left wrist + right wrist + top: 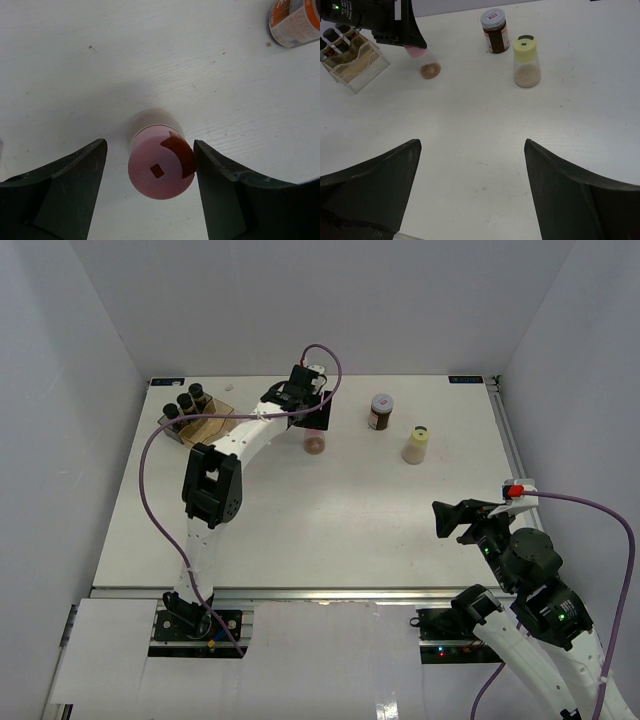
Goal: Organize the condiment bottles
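A pink-capped jar (pixel 161 170) stands upright on the white table, and my left gripper (pixel 150 143) is open directly above it. The cap lies between the fingers: close to the right one, with a clear gap to the left one. The same jar shows in the top view (pixel 315 441) under my left gripper (pixel 313 418). A grey-lidded jar with a red label (pixel 381 411) and a pale yellow jar (pixel 416 444) stand to its right. Three black-capped jars (pixel 184 403) sit in the clear bin (pixel 205 428). My right gripper (pixel 447 519) is open and empty, high near the front right (pixel 472 142).
The clear compartment bin (pixel 356 64) sits at the back left near the wall. The grey-lidded jar (pixel 494 30) and the yellow jar (pixel 526 61) stand close together. A purple cable loops over the left arm. White walls enclose the table on three sides.
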`<state>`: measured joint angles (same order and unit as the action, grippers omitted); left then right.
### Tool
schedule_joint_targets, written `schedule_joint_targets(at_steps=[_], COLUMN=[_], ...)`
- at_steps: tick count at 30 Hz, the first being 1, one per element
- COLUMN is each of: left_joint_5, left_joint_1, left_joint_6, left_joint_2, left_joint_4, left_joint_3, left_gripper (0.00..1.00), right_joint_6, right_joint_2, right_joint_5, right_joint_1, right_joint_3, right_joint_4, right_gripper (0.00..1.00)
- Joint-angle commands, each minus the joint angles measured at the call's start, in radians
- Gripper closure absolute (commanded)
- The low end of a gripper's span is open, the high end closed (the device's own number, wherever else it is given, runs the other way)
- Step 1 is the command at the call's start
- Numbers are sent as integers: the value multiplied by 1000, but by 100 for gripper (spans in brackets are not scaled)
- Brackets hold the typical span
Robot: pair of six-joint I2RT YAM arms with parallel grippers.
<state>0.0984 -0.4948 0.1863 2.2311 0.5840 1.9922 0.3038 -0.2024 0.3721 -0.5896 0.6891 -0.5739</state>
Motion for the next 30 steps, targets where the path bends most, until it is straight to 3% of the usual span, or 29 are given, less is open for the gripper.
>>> schedule_joint_targets(at_steps=[1,8,12,13,15,16,17,25,30], left_joint_5=[23,16,35,35,45,53,69,207,198], left_joint_1=[-8,-10,-11,-11,-11,-11,-11,25,175], left_joint_6=[14,21,25,25,31,34,40,48,63], left_joint_2=[12,18,18,18,19,19,17,-91,-185], left_joint_4=[26,27,37,42,63,83,97,211,228], left_joint_3=[31,35,37,40,57,66,78,186,198], left_gripper=[21,36,67,67,82,96,100,100,100], right_joint_6=[-14,-14,-14,-14,-14,-14,-14,-9,-6], right_joint_2=[3,8,14,15,18,18,17,23,28], right_joint_5=[16,18,19,19,20,21,21,27,24], right_joint_1=[-1,-1,0,-1,-2,-1,-2,-1,-2], right_joint_3=[3,3,3,1,1,1,2,1,3], right_joint_4=[34,32,32,32,32,31,30,28,25], right_gripper=[10,10,10,10,10,10,10,10,10])
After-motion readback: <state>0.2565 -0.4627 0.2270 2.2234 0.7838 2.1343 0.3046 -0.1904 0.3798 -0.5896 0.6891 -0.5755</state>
